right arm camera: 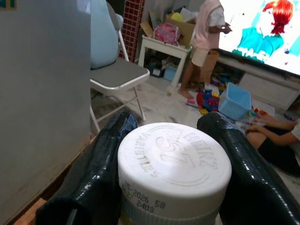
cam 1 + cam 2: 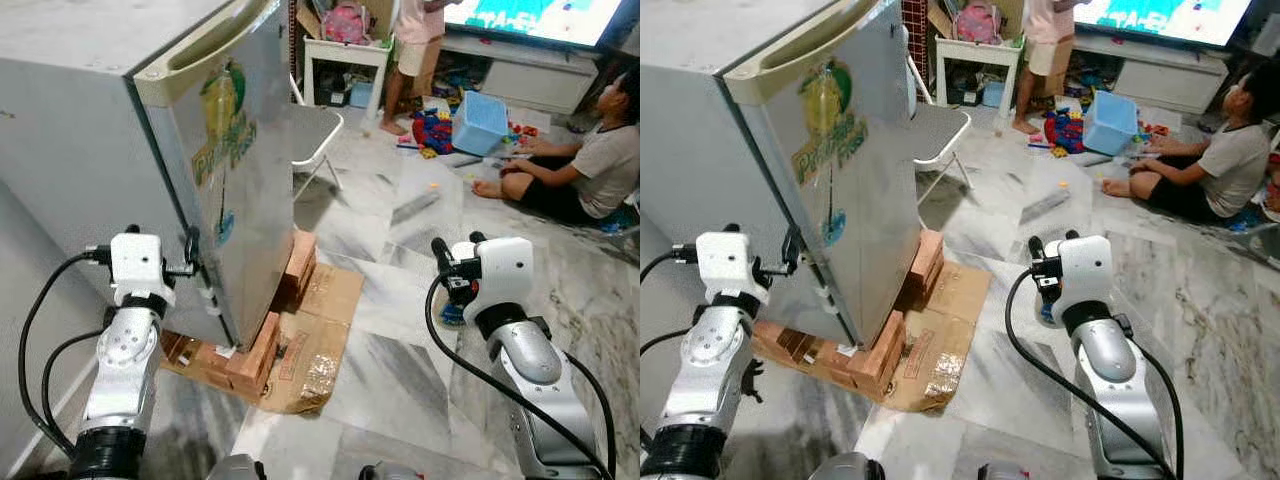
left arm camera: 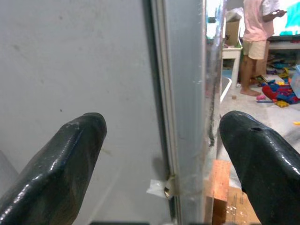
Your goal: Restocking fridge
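With fridge (image 2: 120,130) shut, left gripper (image 3: 161,154) sits nearer, fingers spread astride the door's (image 2: 235,170) upright edge; right gripper (image 1: 168,154) clamps a white-capped bottle (image 1: 174,164).

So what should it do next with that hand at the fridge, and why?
Probably close the left gripper on the fridge door edge and pull it open. The door looks shut, its open fingers straddle that edge, and the right gripper already holds a white-capped bottle that needs a way in.
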Controlling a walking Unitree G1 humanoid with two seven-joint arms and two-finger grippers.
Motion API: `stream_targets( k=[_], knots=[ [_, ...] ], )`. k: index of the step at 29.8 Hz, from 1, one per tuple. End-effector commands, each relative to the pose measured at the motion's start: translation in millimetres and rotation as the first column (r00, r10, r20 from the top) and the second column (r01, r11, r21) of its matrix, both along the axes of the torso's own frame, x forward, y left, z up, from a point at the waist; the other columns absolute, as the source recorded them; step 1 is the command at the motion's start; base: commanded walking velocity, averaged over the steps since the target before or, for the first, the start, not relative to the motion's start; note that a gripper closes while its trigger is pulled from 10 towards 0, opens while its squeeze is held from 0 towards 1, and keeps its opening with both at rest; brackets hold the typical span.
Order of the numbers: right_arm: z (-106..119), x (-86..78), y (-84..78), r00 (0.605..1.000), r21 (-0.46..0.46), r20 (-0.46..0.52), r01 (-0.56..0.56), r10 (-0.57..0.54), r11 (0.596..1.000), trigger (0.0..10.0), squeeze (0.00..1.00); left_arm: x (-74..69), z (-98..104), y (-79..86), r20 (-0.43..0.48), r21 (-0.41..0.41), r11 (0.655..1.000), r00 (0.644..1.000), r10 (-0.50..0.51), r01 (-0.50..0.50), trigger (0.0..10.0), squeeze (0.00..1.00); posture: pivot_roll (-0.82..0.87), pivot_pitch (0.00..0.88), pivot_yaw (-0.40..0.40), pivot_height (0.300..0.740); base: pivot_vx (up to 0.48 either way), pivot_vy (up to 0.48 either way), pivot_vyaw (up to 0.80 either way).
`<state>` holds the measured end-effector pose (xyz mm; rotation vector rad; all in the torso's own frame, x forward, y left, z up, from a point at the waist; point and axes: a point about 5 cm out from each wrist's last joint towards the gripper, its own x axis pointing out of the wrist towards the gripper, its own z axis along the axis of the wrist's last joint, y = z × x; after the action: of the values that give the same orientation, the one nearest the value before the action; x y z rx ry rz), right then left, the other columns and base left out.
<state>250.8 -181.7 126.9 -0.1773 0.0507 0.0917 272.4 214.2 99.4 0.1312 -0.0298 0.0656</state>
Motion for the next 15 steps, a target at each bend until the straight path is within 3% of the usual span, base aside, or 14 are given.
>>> stream_targets(
  k=[1,7,15],
  knots=[
    [8,5.6,0.0,0.999,0.003,0.038,0.01,-0.01,1.0,10.0,0.0,-7.1,3,-2.0,-0.023,-0.004,1.0,1.0,-0.017,0.017,10.0,0.0,0.01,0.0,-0.032,0.74,0.0,0.48,-0.52],
    [8,10.8,0.6,0.999,0.001,0.044,0.005,-0.005,1.0,10.0,0.0,-12.8,7,-20.5,-0.022,0.015,0.996,0.995,-0.093,0.093,10.0,0.0,0.01,0.0,-0.039,0.74,0.0,0.461,-0.34],
    [4,13.4,2.8,0.999,-0.004,0.034,-0.008,0.008,1.0,10.0,0.0,-21.2,9,-33.7,-0.031,-0.019,0.991,0.991,-0.13,0.129,10.0,0.0,0.02,0.0,-0.041,0.74,0.0,0.0,-0.56]
  ],
)
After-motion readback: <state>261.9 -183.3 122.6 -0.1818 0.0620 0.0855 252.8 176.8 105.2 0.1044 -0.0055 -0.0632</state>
